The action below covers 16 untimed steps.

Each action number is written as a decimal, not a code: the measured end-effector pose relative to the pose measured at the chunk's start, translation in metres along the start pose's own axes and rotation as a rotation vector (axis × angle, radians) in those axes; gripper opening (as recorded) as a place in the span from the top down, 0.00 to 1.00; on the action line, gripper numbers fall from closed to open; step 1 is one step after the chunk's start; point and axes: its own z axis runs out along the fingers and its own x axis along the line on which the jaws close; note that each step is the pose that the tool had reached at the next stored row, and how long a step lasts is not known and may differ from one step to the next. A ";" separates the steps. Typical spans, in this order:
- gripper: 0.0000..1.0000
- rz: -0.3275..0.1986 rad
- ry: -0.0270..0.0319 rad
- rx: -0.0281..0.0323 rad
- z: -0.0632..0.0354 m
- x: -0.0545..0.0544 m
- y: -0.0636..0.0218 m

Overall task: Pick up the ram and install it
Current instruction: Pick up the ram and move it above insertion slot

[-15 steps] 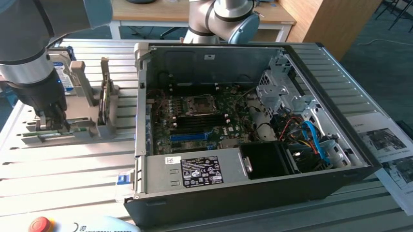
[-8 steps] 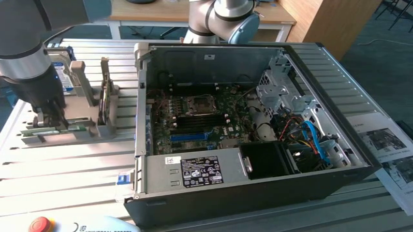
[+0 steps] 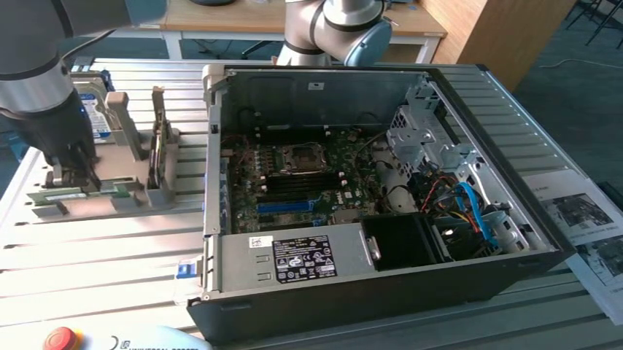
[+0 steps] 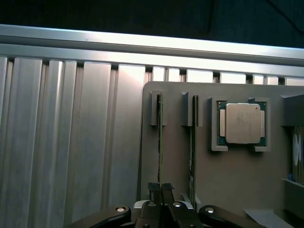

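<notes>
Gripper (image 4: 160, 190) is nearly closed, fingertips pinching the exposed long edge of the ram (image 4: 160, 137). The ram stands on edge in the end slot of the grey holder (image 4: 228, 175) (edge-on it's just a thin dark-green line). In the holder's next slot is a second stick (image 4: 192, 142), then the processor (image 4: 242, 122). The holder sits beside the open PC case (image 3: 389, 295), on the exterior view's left.

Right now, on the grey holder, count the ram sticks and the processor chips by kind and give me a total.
Ram stick: 2
Processor chip: 1
Total: 3
</notes>
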 end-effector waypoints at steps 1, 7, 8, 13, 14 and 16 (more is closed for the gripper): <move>0.88 0.000 0.0000 0.0001 -0.0013 0.000 0.0001; 0.88 0.000 0.0006 0.0000 -0.0099 0.000 0.0004; 0.88 0.000 0.0007 0.0001 -0.0112 0.000 0.0005; 0.88 0.000 0.0013 0.0001 -0.0181 0.000 0.0007; 0.88 0.000 0.0013 0.0000 -0.0195 0.000 0.0008; 0.88 0.000 0.0015 0.0000 -0.0226 -0.001 0.0010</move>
